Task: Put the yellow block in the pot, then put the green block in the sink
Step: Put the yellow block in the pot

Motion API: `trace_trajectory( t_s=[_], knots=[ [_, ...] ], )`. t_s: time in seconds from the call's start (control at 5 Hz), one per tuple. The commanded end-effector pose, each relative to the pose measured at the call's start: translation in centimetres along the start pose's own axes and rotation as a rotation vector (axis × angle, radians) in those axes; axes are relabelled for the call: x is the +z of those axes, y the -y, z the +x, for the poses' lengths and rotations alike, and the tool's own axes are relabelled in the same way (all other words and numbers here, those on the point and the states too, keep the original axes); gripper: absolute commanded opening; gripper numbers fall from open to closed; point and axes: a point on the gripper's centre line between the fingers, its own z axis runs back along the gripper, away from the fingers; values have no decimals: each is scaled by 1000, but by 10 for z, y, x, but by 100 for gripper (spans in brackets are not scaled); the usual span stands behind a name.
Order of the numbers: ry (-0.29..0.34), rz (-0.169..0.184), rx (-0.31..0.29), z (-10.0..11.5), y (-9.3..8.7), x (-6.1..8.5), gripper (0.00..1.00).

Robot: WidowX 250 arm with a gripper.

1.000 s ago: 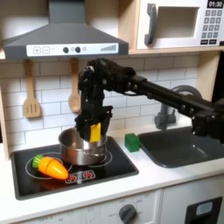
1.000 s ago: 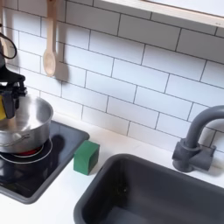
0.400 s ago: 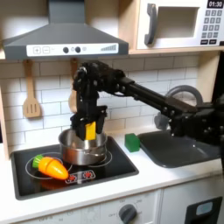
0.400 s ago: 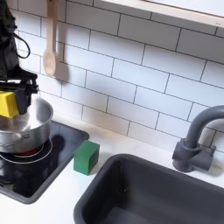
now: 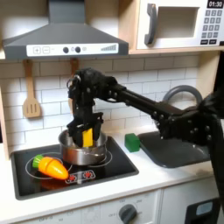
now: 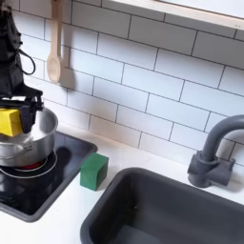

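The yellow block (image 5: 87, 137) (image 6: 10, 123) hangs just above the open mouth of the steel pot (image 5: 77, 154) (image 6: 31, 145), and my gripper (image 5: 87, 131) (image 6: 12, 111) is shut on it from above. The pot stands on the black stove. In both exterior views the green block (image 5: 132, 142) (image 6: 93, 171) rests on the white counter between the stove and the dark grey sink (image 5: 182, 149) (image 6: 167, 212). The sink lies at the right in both exterior views, well away from the gripper.
An orange toy carrot (image 5: 50, 166) lies on the stove (image 5: 105, 171) in front of the pot. The arched faucet (image 5: 171, 98) (image 6: 213, 152) rises behind the sink. Wooden utensils (image 5: 31, 92) (image 6: 55, 46) hang on the tiled wall; a range hood (image 5: 66, 37) overhangs the stove.
The gripper has shifted slightly to the first exterior view's left and come down, bringing the yellow block closer to the pot's rim. The green block and carrot have stayed put.
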Motion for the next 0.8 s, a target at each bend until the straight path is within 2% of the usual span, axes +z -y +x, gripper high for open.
trace_trajectory(
  t_s=[0.0, 0.4, 0.6],
  knots=[
    [-30, -5, -24, -1, 9, -12, 0],
    [-17, 3, -26, 0, 7, -14, 0],
    [-21, -5, -33, 0, 9, -13, 85]
  ],
)
